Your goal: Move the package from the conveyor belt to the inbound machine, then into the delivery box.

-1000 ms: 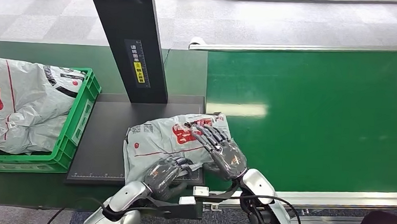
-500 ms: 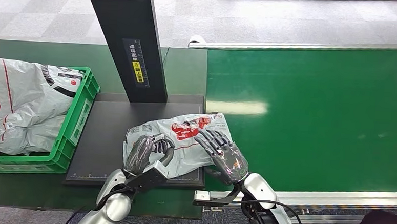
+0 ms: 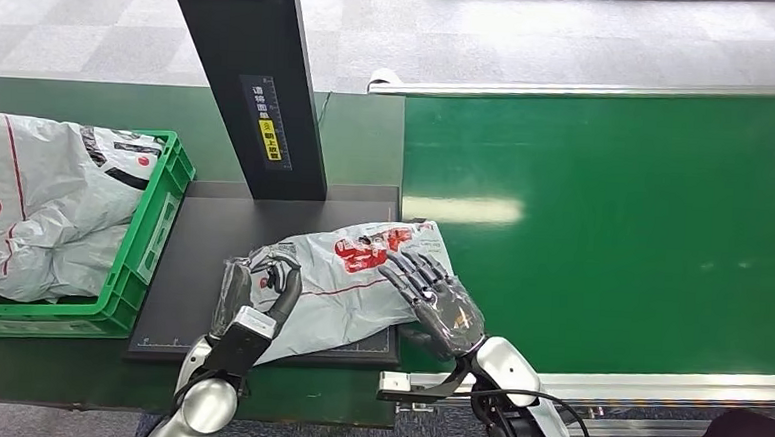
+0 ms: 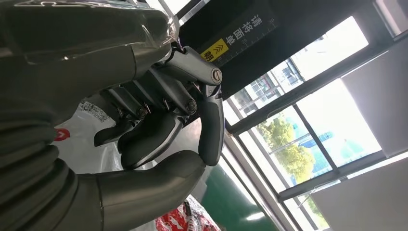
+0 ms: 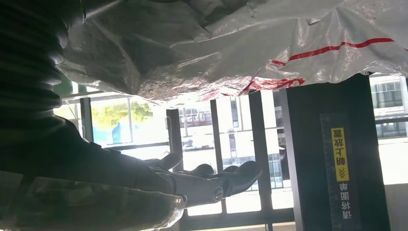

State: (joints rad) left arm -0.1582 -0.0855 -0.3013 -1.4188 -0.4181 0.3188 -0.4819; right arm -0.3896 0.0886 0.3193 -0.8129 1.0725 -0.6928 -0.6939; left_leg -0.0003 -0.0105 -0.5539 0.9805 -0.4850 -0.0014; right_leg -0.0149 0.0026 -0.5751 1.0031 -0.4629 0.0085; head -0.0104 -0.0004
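A grey plastic package (image 3: 355, 282) with red print lies on the black platform (image 3: 206, 254) of the inbound machine, its right end reaching the belt's edge. My left hand (image 3: 252, 294) stands at the package's left edge with its fingers curled in toward the thumb. The left wrist view shows those curled fingers (image 4: 159, 130) holding nothing, with the package (image 4: 91, 113) just behind them. My right hand (image 3: 439, 299) lies palm down at the package's right edge, fingers straight and spread. In the right wrist view its flat fingers (image 5: 207, 180) face the crinkled package (image 5: 231, 53).
The machine's black pillar (image 3: 250, 81) rises behind the platform. A green crate (image 3: 155, 228) at the left holds other grey packages (image 3: 33, 210). The green conveyor belt (image 3: 613, 230) runs to the right, with a metal rail (image 3: 655, 383) along its near side.
My left hand has slid left across the package from its near edge to its left edge, fingers still curled. My right hand drew back a little toward the package's right edge.
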